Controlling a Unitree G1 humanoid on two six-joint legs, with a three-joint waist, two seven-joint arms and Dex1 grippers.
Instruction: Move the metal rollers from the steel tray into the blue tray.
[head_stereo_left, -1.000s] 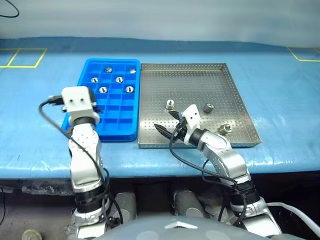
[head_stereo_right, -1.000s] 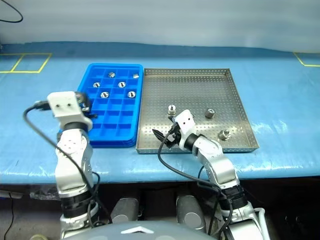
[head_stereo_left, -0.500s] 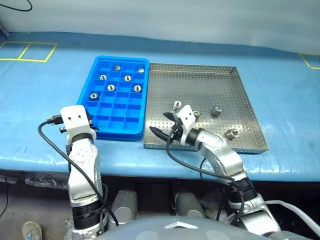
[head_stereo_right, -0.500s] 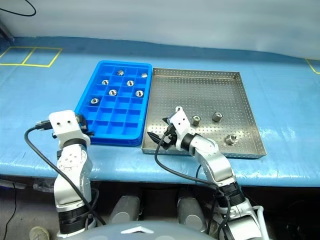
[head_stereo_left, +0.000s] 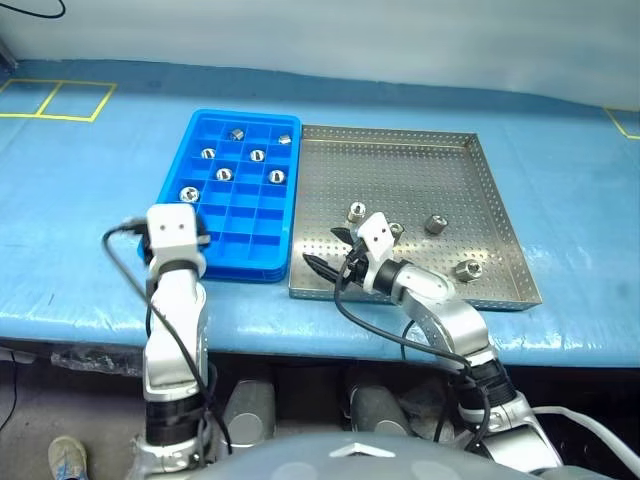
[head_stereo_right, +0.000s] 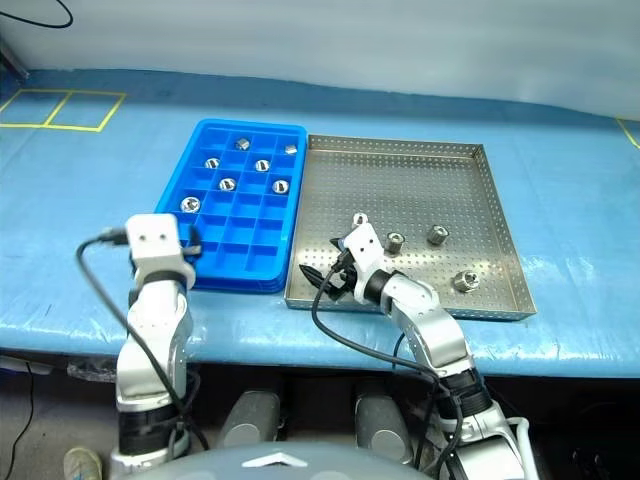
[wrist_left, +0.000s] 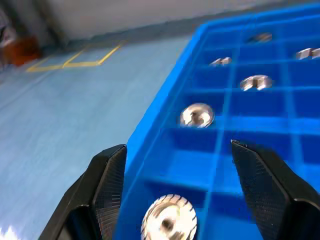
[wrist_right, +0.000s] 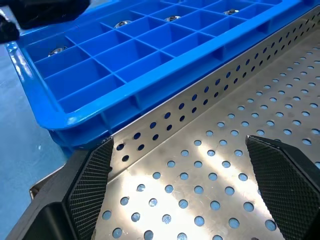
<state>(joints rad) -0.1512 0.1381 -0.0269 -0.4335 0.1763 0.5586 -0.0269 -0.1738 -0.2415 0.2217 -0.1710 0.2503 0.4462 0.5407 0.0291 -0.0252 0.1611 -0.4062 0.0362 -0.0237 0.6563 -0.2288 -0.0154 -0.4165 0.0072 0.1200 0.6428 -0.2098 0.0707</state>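
Note:
The blue tray (head_stereo_left: 243, 232) lies left of the steel tray (head_stereo_left: 400, 165), the two touching. Several metal rollers (head_stereo_left: 257, 155) sit in the blue tray's far cells. Three rollers (head_stereo_left: 435, 223) lie mid-tray on the steel floor and another (head_stereo_left: 467, 268) near its front right. My left gripper (wrist_left: 177, 147) is open at the blue tray's near left corner. A roller (wrist_left: 169, 220) lies in the cell below its spread fingers, untouched. My right gripper (head_stereo_left: 332, 252) is open and empty over the steel tray's near left corner.
Both trays rest on a blue-covered table (head_stereo_left: 90, 250) whose front edge runs just behind my arms. Yellow tape marks (head_stereo_left: 55, 100) lie at the far left and a yellow tape corner (head_stereo_left: 625, 122) at the far right. Bare cover surrounds the trays.
The camera view shifted. My left hand has come down at the blue tray's near left corner. The right arm has kept still.

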